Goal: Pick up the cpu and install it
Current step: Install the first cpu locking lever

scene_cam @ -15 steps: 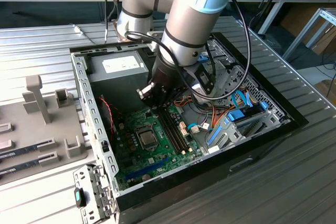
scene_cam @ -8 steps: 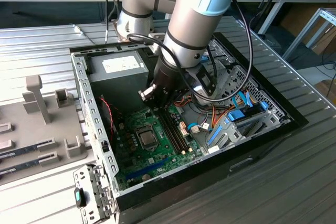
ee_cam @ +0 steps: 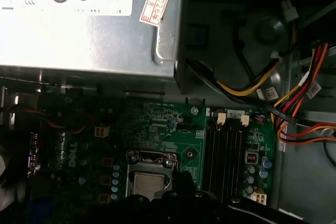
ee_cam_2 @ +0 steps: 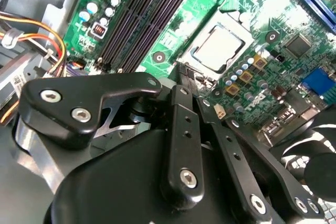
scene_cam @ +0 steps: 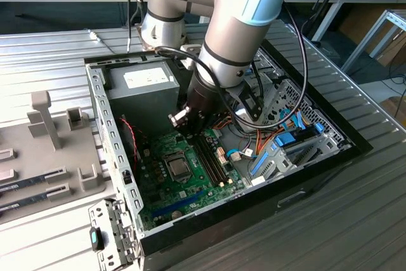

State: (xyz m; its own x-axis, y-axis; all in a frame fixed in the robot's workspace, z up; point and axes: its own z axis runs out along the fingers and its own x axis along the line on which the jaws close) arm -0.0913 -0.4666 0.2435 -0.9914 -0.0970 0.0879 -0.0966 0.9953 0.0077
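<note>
The cpu lies flat in its socket on the green motherboard, its dull silver lid facing up inside the metal frame. It also shows in the exterior view, where the cpu sits near the middle of the board, and in the first wrist view as the cpu. My gripper hangs low over the board between the socket and the memory slots. Its black fingers are drawn together with nothing between them, their tips just beside the socket's edge. In the exterior view the gripper is above the slots.
The open computer case lies on a ribbed metal table. A grey power-supply box fills the case's far corner. Orange, red and blue cables bunch toward the exterior view's right. A grey fixture with parts stands at that view's left.
</note>
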